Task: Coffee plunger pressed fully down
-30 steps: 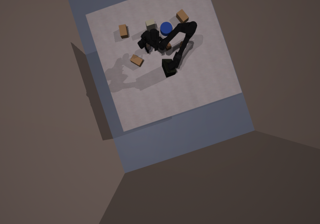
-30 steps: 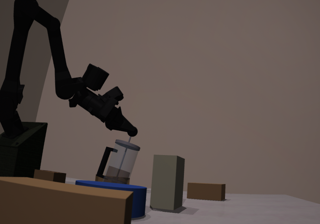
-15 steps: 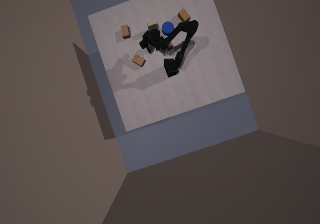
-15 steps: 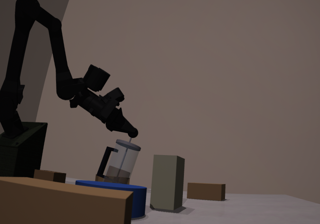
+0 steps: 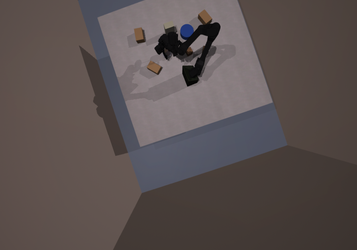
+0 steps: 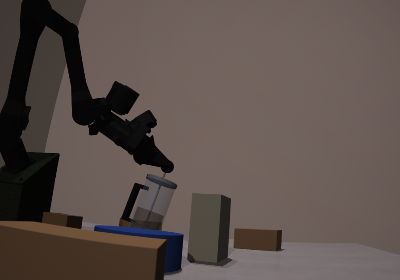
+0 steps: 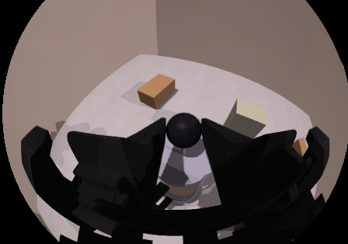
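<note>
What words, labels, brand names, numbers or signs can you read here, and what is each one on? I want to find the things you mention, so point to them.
There are none that can be read. The coffee press (image 6: 155,199) (image 7: 182,173), the blue round block (image 5: 186,31) (image 6: 139,231) and the grey-green box (image 5: 169,27) (image 6: 205,228) (image 7: 246,116) show no lettering on the sides in view.

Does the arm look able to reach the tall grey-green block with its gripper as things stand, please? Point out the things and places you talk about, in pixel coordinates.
Probably not yet: the gripper (image 6: 167,166) (image 7: 183,130) is shut on the plunger knob (image 6: 169,166) (image 7: 183,131), though the block (image 6: 204,228) (image 7: 248,116) stands close by.
</note>
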`<state>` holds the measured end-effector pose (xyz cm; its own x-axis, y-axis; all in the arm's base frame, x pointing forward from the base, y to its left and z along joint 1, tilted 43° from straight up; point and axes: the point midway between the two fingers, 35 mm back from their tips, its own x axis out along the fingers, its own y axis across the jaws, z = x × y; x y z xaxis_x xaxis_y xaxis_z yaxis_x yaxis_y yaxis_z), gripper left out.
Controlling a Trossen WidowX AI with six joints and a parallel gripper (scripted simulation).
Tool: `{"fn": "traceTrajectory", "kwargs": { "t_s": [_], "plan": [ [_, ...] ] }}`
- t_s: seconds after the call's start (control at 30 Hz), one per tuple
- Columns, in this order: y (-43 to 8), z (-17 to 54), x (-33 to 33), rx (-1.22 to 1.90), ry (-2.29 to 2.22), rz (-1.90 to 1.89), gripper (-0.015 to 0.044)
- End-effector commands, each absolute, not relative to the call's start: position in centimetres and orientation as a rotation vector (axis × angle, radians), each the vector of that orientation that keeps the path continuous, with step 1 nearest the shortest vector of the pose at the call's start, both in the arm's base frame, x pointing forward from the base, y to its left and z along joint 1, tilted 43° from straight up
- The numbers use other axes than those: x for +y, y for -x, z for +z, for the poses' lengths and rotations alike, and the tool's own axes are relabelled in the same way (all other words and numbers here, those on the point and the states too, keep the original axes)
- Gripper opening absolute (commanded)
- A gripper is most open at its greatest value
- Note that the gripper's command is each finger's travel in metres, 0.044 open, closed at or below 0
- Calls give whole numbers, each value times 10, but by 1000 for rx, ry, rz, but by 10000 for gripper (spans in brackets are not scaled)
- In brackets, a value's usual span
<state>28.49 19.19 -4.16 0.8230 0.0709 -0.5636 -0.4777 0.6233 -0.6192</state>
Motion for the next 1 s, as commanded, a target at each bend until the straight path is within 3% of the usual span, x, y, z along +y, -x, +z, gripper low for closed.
{"fn": "traceTrajectory", "kwargs": {
  "t_s": [0.0, 0.97],
  "plan": [
    [-285, -47, 186, 548, 867, 322, 130],
    [-290, -49, 189, 548, 867, 322, 130]
  ]
}}
